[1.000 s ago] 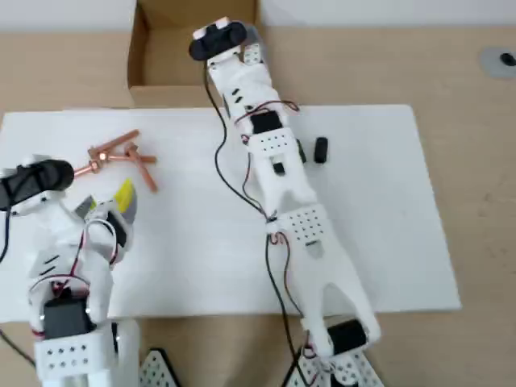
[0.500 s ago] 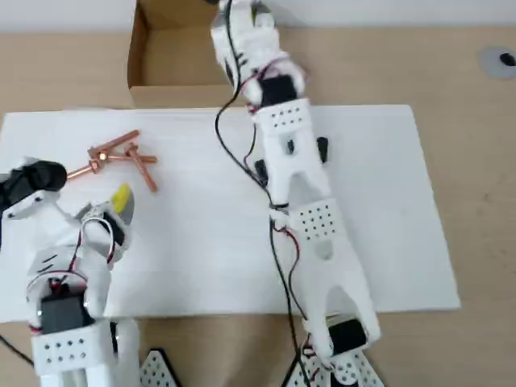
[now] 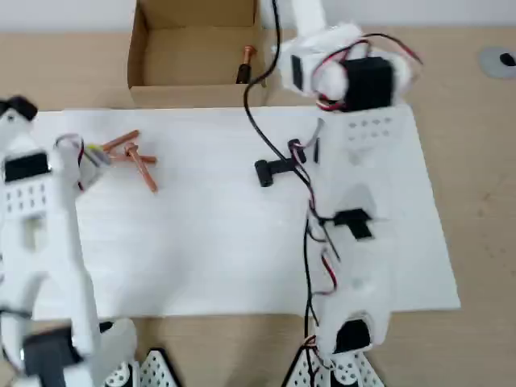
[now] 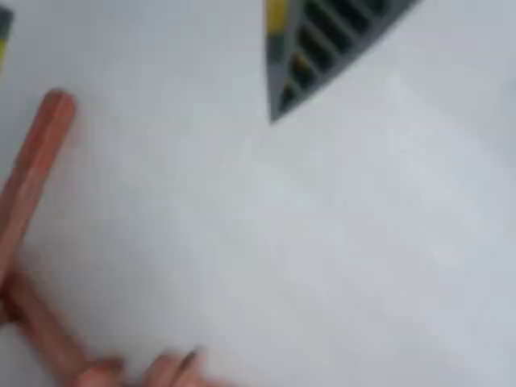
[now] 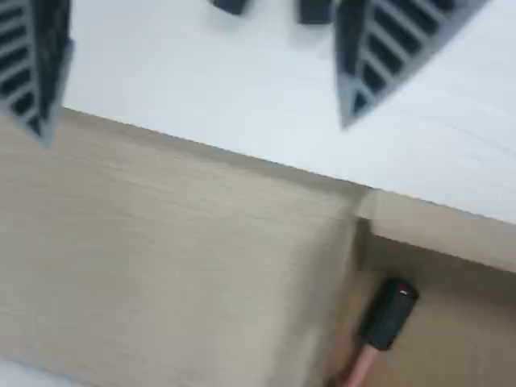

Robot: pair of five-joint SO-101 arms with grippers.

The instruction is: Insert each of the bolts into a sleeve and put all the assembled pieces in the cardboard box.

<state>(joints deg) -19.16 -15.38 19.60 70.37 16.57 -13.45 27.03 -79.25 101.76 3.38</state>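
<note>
The right gripper (image 5: 193,125) stands wide open and empty, its two fingers well apart above the edge of the white mat (image 3: 201,242) nearest the cardboard box (image 3: 137,56). Inside the box, against its right wall, lies one assembled piece (image 3: 244,64), a copper bolt in a black sleeve. In the right wrist view the bolt's end is cut off. The left gripper (image 3: 90,151) sits over the mat in front of the box's left corner with its fingers parted and nothing clamped. In the left wrist view one finger is no more than a sliver at the edge. It is right at the loose bolts (image 3: 133,153) and covers the end of one, and their number is hard to make out from the wrist. Loose black sleeves (image 3: 274,169) lie in front of the box's right corner, partly crossed by cables. A second ago the right arm stretched over the box's rim. It has since folded back, and the left arm has reached forward from the table (image 3: 484,161) edge farthest from the box.
</note>
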